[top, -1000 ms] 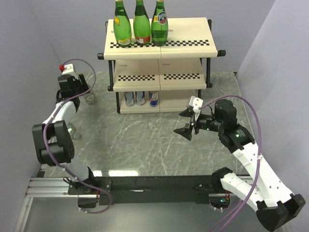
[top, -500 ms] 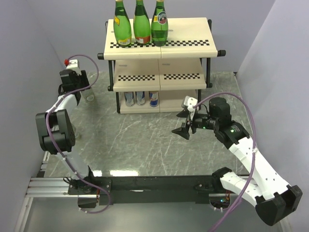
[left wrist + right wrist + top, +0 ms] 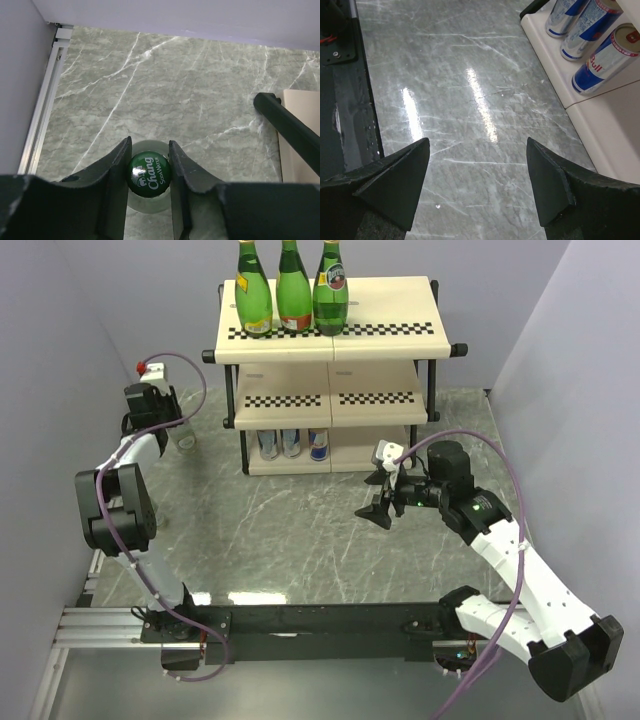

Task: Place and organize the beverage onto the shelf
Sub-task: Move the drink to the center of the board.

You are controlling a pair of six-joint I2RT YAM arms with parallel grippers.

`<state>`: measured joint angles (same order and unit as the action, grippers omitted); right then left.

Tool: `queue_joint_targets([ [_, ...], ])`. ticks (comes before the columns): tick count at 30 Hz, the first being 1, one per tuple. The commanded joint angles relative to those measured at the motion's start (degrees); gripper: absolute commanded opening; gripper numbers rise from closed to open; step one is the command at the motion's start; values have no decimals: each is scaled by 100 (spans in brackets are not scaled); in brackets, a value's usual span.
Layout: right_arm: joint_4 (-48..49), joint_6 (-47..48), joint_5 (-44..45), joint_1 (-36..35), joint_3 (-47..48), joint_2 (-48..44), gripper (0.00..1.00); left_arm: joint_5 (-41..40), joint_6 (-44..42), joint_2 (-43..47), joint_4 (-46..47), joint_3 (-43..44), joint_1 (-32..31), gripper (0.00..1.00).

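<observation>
Clamping green-capped bottle (image 3: 148, 175) at top: left tool (image 3: 149, 152), left of shelf (image 3: 400, 310); right tool (image 3: 477, 145) wide, empty, over desk (image 3: 445, 75).

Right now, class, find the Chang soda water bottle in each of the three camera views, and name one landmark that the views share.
Top external: Chang soda water bottle at far left, off the shelf's left end.
Left wrist: bottom centre, green cap facing the camera, clamped in the left gripper.
Right wrist: not in it.
Shared landmark: the shelf, at the right edge in both wrist views.
</observation>
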<state>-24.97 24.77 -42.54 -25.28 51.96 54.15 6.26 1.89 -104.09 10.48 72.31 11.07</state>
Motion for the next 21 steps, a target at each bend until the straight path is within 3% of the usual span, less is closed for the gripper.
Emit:
queue_joint_targets([
  [1,54,89,97,-48,95,8,84,121,-75,196,375,-6,-17,1],
  [12,62,89,62,-65,86,8,84,-336,-233,2154,333,-1456,-509,1],
  [21,89,106,176,-56,68,-133,84,-64,549,4115,-204,-2590,-773,1],
])
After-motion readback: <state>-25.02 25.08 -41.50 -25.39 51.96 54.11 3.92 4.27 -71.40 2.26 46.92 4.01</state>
